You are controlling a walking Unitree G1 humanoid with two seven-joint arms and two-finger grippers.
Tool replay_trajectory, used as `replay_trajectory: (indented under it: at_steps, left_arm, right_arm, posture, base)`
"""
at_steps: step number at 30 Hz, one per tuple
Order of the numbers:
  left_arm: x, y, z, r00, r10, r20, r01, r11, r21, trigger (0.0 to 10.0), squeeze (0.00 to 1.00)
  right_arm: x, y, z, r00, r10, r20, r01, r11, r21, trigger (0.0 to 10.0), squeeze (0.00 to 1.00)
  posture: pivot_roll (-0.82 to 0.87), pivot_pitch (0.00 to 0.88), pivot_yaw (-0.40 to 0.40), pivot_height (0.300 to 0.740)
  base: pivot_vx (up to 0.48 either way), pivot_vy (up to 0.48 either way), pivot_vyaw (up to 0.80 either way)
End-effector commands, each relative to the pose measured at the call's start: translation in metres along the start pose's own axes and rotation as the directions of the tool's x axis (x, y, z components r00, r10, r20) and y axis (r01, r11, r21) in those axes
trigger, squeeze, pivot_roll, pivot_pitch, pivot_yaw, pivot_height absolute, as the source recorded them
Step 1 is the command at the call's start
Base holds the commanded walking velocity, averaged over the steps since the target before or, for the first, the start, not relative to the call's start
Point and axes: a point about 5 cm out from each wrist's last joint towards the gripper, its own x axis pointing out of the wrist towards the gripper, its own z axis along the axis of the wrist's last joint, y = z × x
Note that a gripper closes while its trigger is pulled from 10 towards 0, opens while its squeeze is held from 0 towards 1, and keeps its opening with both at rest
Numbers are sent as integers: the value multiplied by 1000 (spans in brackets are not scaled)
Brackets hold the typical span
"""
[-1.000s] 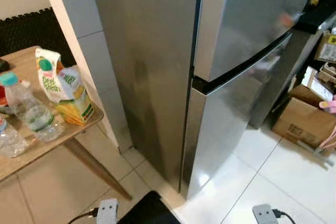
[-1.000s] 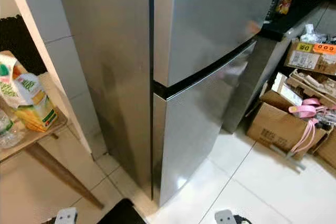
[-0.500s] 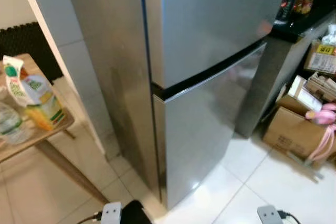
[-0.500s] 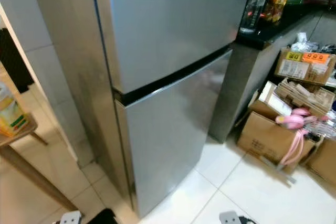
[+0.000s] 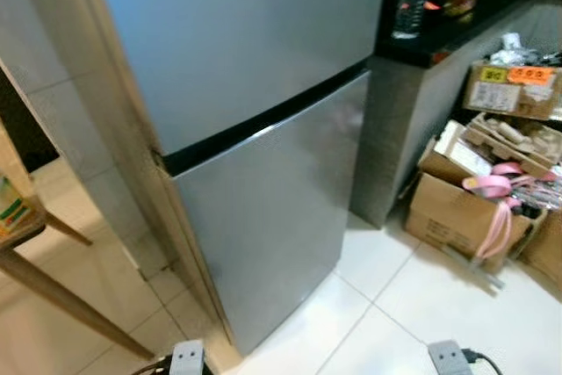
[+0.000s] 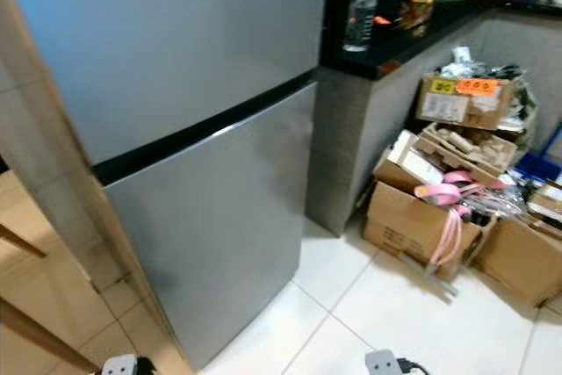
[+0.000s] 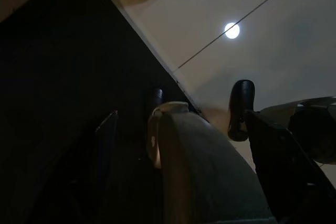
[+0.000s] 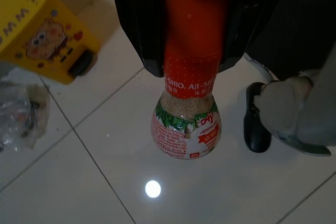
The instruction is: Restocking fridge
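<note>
Clamped in the right gripper (image 8: 191, 51) is a seasoning bottle (image 8: 187, 114), its red cap end buried between the two black fingers and its rounded base, filled with pale granules behind a red and green label, poking out past the fingertips above the white tiled floor (image 8: 94, 182). Beside it on the floor sits a yellow box (image 8: 42, 30) with a cartoon face.

Over on the other side, the left gripper (image 7: 197, 108) hangs low in the shade above the same shiny tiles, its two black fingers standing apart with nothing between them.

Straight ahead stands the fridge (image 5: 255, 120), a tall steel one with both doors shut and a dark seam between the upper and lower door. To the robot's right of it, a dark counter (image 6: 413, 37) carries a clear water bottle (image 6: 362, 2). Cardboard boxes (image 6: 421, 217) are heaped on the floor beneath that counter. At the far left, a wooden table (image 5: 22, 234) edge juts in.
</note>
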Motion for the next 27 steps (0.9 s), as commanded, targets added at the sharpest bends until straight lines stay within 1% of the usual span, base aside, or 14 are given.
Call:
replay_trajectory:
  at_steps: [1, 10, 12, 14, 15, 16, 18, 19, 20, 22, 23, 24, 25, 27]
  left_arm:
    - [-1, 7, 3, 999, 32, 15, -32, 999, 3, 10000, 0]
    - [-3, 24, 37, 979, 118, 166, -99, 988, -120, 10000, 0]
    - [-3, 24, 37, 979, 118, 166, -99, 988, -120, 10000, 0]
    - [-7, 39, 76, 938, 175, 301, -107, 967, -230, 10000, 0]
    - [-7, 39, 76, 938, 175, 301, -107, 967, -230, 10000, 0]
    - [-12, 46, 96, 908, 195, 371, -90, 955, -282, 10000, 0]
    - [-12, 46, 96, 908, 195, 371, -90, 955, -282, 10000, 0]
    - [-24, 54, 143, 830, 163, 534, 32, 941, -337, 10000, 1000]
    - [-24, 54, 143, 830, 163, 534, 32, 941, -337, 10000, 1000]
    - [-36, 57, 176, 752, 110, 650, 127, 944, -306, 10000, 1000]
    - [-36, 57, 176, 752, 110, 650, 127, 944, -306, 10000, 1000]
    - [-43, 58, 191, 706, 72, 704, 189, 939, -286, 10000, 1000]
    - [-43, 58, 191, 706, 72, 704, 189, 939, -286, 10000, 1000]
    - [-59, 59, 220, 598, -40, 800, 303, 936, -179, 10000, 1000]
  right_arm:
    - [0, 5, 3, 1000, 14, 5, -14, 1000, 0, 10000, 0]
    - [0, 2, 1, 1000, 10, 4, -10, 1000, -4, 10000, 0]
    - [0, 2, 1, 1000, 10, 4, -10, 1000, -4, 10000, 0]
    - [0, 1, 0, 1000, 8, 3, -8, 1000, -8, 10000, 0]
    - [0, 1, 0, 1000, 8, 3, -8, 1000, -8, 10000, 0]
    - [0, 0, 0, 1000, 7, 3, -6, 1000, -10, 10000, 0]
    - [0, 0, 0, 1000, 7, 3, -6, 1000, -10, 10000, 0]
    - [0, -1, -1, 1000, 5, 3, -4, 1000, -13, 10000, 0]
    - [0, -1, -1, 1000, 5, 3, -4, 1000, -13, 10000, 0]
    - [0, -1, -1, 1000, 4, 3, -4, 1000, -15, 10000, 0]
    - [0, -1, -1, 1000, 4, 3, -4, 1000, -15, 10000, 0]
    - [0, -1, -1, 1000, 3, 3, -3, 1000, -15, 10000, 0]
    - [0, -1, -1, 1000, 3, 3, -3, 1000, -15, 10000, 0]
    - [0, -1, -1, 1000, 3, 2, -3, 1000, -15, 10000, 0]
  posture:
    - [-65, 0, 4, 740]
    - [-71, 0, -2, 740]
    - [-71, 0, -2, 740]
    - [-70, 0, -5, 740]
    - [-70, 0, -5, 740]
    - [-71, 0, -4, 740]
    - [-71, 0, -4, 740]
    - [-74, 0, -2, 740]
    - [-74, 0, -2, 740]
    - [-74, 0, -2, 740]
    - [-74, 0, -2, 740]
    - [-76, 0, 0, 740]
    - [-76, 0, 0, 740]
    - [-76, 0, 0, 740]
  base:
    - [0, 0, 0]
    - [0, 0, 0]
    - [0, 0, 0]
    - [0, 0, 0]
    - [0, 0, 0]
    - [0, 0, 0]
    - [0, 0, 0]
    - [0, 0, 0]
    - [0, 0, 0]
    - [0, 0, 0]
    - [0, 0, 0]
    - [0, 0, 0]
    - [0, 0, 0]
    - [0, 0, 0]
